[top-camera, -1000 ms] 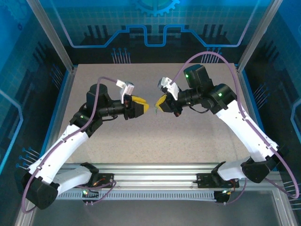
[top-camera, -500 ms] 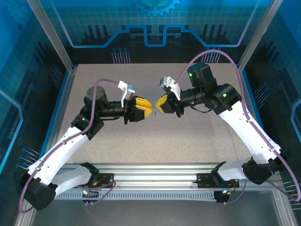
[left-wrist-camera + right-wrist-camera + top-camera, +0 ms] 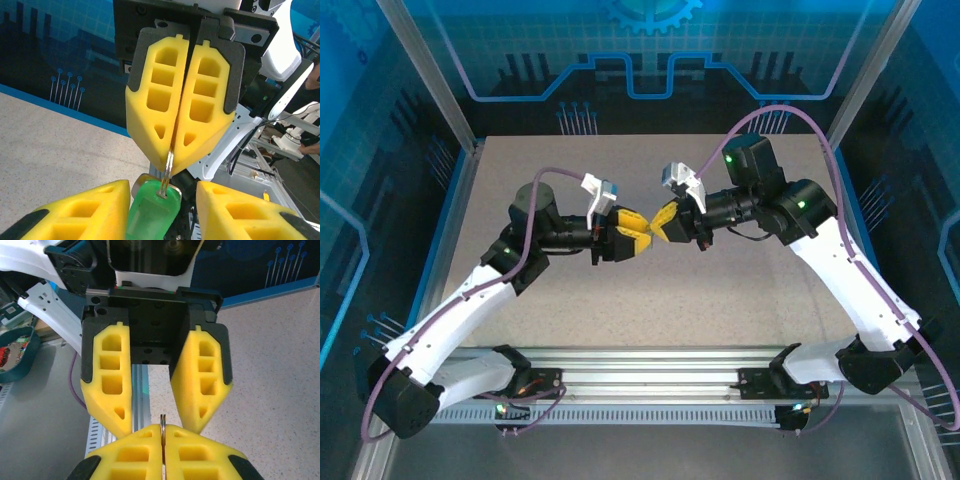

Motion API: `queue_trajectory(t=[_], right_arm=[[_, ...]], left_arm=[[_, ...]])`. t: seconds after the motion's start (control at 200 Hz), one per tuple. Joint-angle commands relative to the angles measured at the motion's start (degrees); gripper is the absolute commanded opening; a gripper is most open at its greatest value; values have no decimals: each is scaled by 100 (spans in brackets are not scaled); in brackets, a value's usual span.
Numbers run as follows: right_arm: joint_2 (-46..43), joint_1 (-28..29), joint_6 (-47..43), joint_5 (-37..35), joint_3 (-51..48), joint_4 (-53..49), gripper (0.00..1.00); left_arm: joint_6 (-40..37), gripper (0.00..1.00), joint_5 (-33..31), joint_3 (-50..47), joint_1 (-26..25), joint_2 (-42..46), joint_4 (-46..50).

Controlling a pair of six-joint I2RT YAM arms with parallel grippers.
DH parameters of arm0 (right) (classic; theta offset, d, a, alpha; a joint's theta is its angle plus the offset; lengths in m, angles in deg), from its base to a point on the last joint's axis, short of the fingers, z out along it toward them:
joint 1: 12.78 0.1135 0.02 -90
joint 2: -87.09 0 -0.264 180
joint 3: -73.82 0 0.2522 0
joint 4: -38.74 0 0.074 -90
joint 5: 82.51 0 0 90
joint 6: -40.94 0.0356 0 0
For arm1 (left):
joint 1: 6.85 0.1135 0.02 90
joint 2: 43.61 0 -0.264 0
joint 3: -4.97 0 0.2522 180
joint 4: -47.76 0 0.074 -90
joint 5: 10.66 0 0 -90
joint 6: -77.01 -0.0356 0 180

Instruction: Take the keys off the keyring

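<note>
An aluminium rail runs along the near edge and carries the bases of two white arms, the left arm and the right arm. Beyond it lies a speckled beige table, bare around the arms. Both arms reach inward, so the two grippers meet tip to tip above the middle of the table.

The left gripper has its yellow fingers spread apart. In the left wrist view one green-headed key hangs in the gap between them. It lies close to one finger and clear of the other; whether it touches the near one cannot be told.

The right gripper has its yellow fingers pressed together, pinching one thin grey keyring. The ring is seen edge-on, poking out of the seam between the pads. In the left wrist view it runs from that seam down into the top of the key's head, so key and ring are joined and held off the table.

Behind the table stand blue translucent walls with circuit-line graphics and a gear emblem, framed by aluminium posts.
</note>
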Motion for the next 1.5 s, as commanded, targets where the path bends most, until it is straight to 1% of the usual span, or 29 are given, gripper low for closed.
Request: queue_trajectory(t=[0.0,0.11,0.24,0.365,0.445,0.515,0.585,0.651,0.771,0.891,1.021,1.041,1.136,1.181,1.231,1.371,1.441,1.491], right_arm=[[-171,-34,65,210,78,84,7],[-156,-36,26,229,70,19,8],[-149,-36,8,284,27,-4,7],[-172,-33,8,314,-20,14,7],[-190,-29,19,350,-59,49,7],[-191,-33,25,351,-61,49,7],[-197,-31,23,341,-75,57,7],[-209,-32,12,361,-83,66,8],[-226,-29,24,326,-111,83,8],[-233,-30,31,335,-112,84,8],[-285,-31,90,240,-146,192,11],[-299,-33,114,244,-146,214,13],[-415,-76,253,133,-226,422,29],[-500,-110,364,-13,-291,583,41],[-626,-178,496,-88,-431,797,49],[-1219,-513,1200,-268,-1223,1947,59],[-1478,-574,1432,-559,-1561,2405,62],[-1684,-589,1722,-915,-1922,2864,67]], left_arm=[[-50,38,12,96,-50,-18,-259],[71,34,16,72,-50,-23,-446],[122,29,17,119,-53,-53,-458],[182,27,55,136,-68,-75,-536],[192,22,71,167,-77,-103,-532],[200,21,72,187,-110,-126,-541],[192,15,119,220,-131,-141,-540],[174,14,74,233,-147,-143,-502],[101,0,63,242,-155,-122,-422],[48,0,10,241,-156,-98,-382],[-13,0,-141,174,-152,-40,-387],[-17,0,-168,159,-156,-26,-390],[-30,0,-328,64,-155,27,-458],[-37,0,-427,27,-156,56,-484],[-25,0,-604,-15,-154,97,-490],[11,0,-932,-149,-153,152,-619],[32,0,-1058,-167,-154,142,-628],[40,0,-1176,-193,-157,150,-649]])
